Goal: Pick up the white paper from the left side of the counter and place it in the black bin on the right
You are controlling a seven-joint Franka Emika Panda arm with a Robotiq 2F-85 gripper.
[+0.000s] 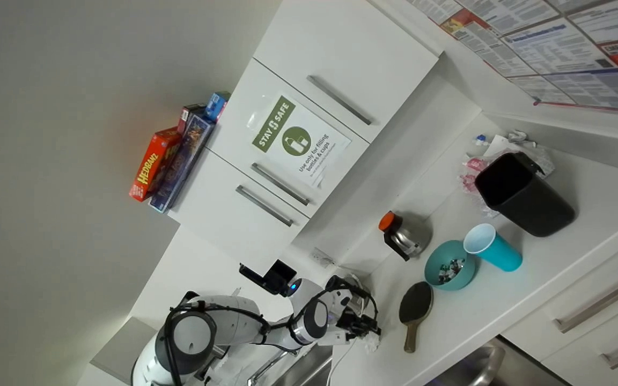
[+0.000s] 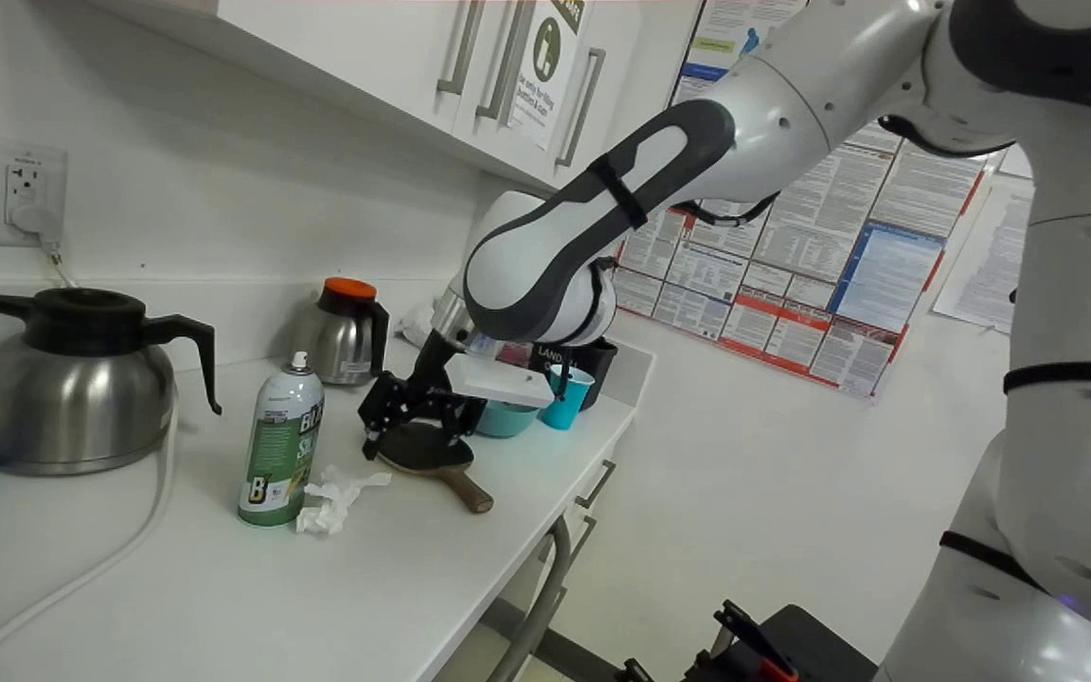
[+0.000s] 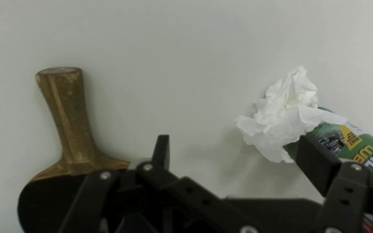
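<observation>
Two carafes [image 2: 81,407] [image 2: 330,339], one black bin [image 1: 533,206]

We saw plain white on the crumpled paper [image 3: 280,119] and on the counter [image 2: 223,606] alike. The spray can [image 3: 364,145] showed us green, with yellow and white lettering. On the table tennis paddle [image 1: 415,308] we noted a black face and a brown handle streaked lighter; black, too, were the gripper [image 3: 236,155] and the wastebasket [image 1: 534,203]. We found the cup [image 1: 505,256] bright blue, paler inside, the bowl [image 1: 438,257] teal, the orange-lidded carafe [image 1: 416,236] silver with a black handle, and the Hedbanz box [image 1: 151,163] red with yellow letters.
</observation>
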